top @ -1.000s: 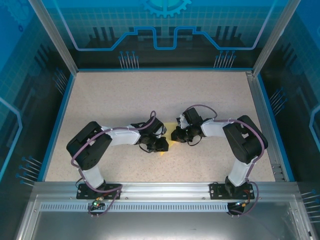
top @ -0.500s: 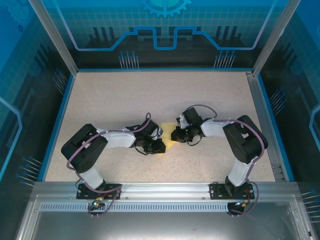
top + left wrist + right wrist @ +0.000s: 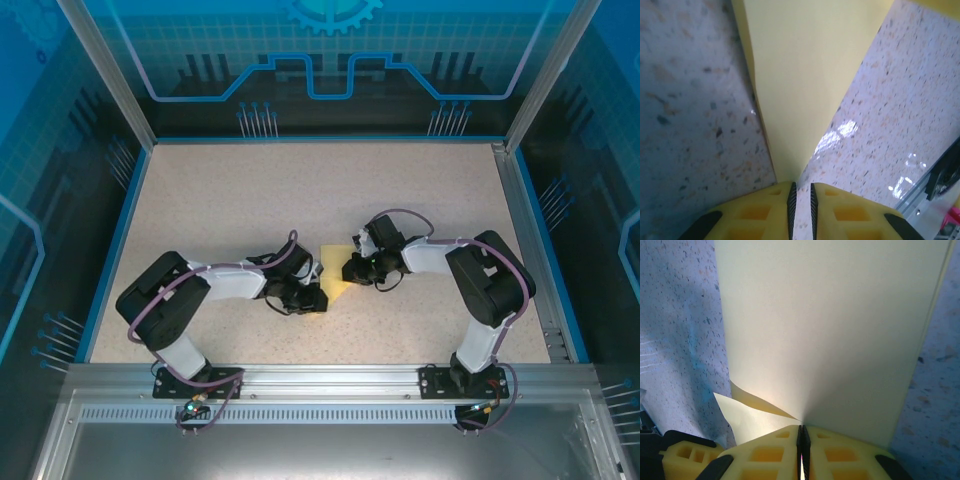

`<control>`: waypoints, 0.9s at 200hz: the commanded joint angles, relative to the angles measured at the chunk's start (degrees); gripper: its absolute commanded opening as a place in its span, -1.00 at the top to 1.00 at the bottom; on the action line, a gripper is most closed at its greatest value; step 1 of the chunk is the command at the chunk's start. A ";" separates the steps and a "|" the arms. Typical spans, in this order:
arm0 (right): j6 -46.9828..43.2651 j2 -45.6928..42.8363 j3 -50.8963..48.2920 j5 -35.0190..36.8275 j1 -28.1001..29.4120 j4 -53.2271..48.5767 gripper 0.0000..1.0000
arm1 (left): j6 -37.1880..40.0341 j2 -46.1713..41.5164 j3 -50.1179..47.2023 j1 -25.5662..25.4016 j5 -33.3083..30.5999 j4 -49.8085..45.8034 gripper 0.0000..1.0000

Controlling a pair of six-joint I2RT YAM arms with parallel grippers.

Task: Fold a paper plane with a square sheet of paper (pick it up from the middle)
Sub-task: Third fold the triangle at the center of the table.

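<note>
A: The right gripper [image 3: 801, 430] has its yellow fingers nearly closed on the near edge of the paper sheet [image 3: 830, 330], with a small gap between the pads.
B: And the sheet from there?
A: It fans straight out from the seam as a broad pale-yellow face. A smaller flap curls loose just beside the fingertips.
B: The left gripper?
A: The left gripper [image 3: 801, 186] stands a thin slit apart, with the speckled table [image 3: 690, 100] showing through the slit. The sheet narrows to a point that runs down to the fingertips, close against one pad. I cannot tell whether it touches that pad.
B: From above?
A: The two grippers face each other near the middle of the table, close together, with the yellow sheet lying between them.
B: What is hard to make out?
A: The wrists cover part of the sheet from above. In both wrist views its far end is cut off at the top edge. Its full outline and the number of folds cannot be read.
</note>
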 commanded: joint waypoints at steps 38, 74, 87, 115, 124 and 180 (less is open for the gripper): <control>-1.19 1.56 -1.14 6.48 0.17 -6.28 0.74 | 1.06 -6.61 0.80 1.97 2.88 -5.82 0.58; -1.08 1.82 -0.86 6.25 0.17 -5.99 0.73 | -1.11 -4.32 6.38 3.01 2.95 -1.43 0.55; -1.06 1.83 -0.77 6.20 0.17 -6.07 0.73 | -1.06 -1.80 8.32 3.01 2.59 -1.15 0.55; -0.82 1.61 -0.53 5.80 0.17 -5.91 0.73 | -1.67 3.76 9.22 3.01 2.69 -0.82 0.56; -0.83 1.40 -0.34 5.77 0.17 -5.97 0.73 | -1.66 4.87 8.63 3.01 2.32 -1.17 0.57; -1.26 -0.57 1.73 4.31 -0.03 -6.74 0.70 | -0.81 6.98 1.57 3.06 -1.63 -2.45 0.62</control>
